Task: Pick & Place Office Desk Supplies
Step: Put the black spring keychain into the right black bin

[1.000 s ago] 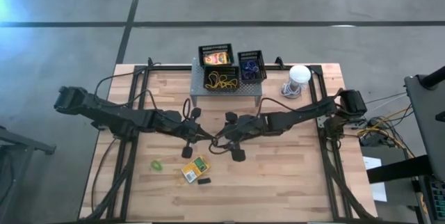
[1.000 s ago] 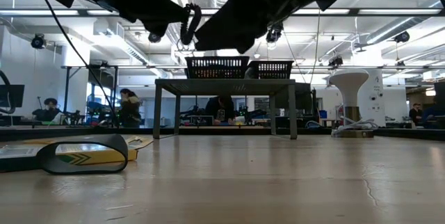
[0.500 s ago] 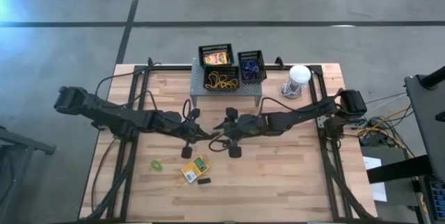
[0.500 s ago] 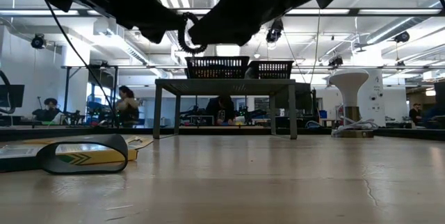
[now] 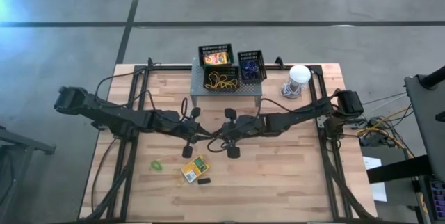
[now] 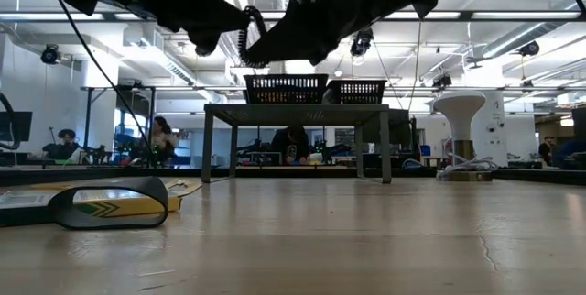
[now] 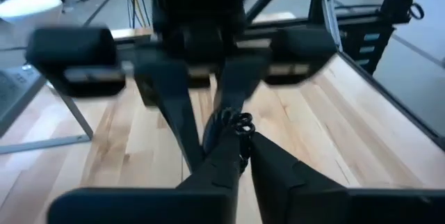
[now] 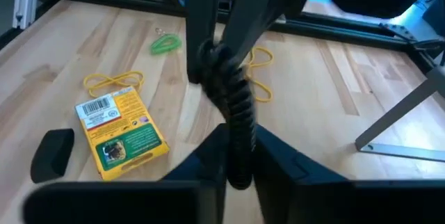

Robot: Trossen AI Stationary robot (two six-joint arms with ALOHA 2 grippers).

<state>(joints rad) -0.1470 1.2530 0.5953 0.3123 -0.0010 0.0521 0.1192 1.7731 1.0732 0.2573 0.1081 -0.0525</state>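
From above, the left gripper [image 5: 206, 136] and right gripper [image 5: 217, 138] meet mid-table, tips hidden by each other. The right wrist view shows both closed on one black coiled band [image 8: 235, 106] held above the wood, perhaps rubber; below lie a crayon box [image 8: 124, 131], black block [image 8: 53, 153], yellow bands [image 8: 113, 80] and green band [image 8: 165, 43].

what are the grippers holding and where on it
A black coiled band, held mid-air: right gripper on one end, left gripper on the other.
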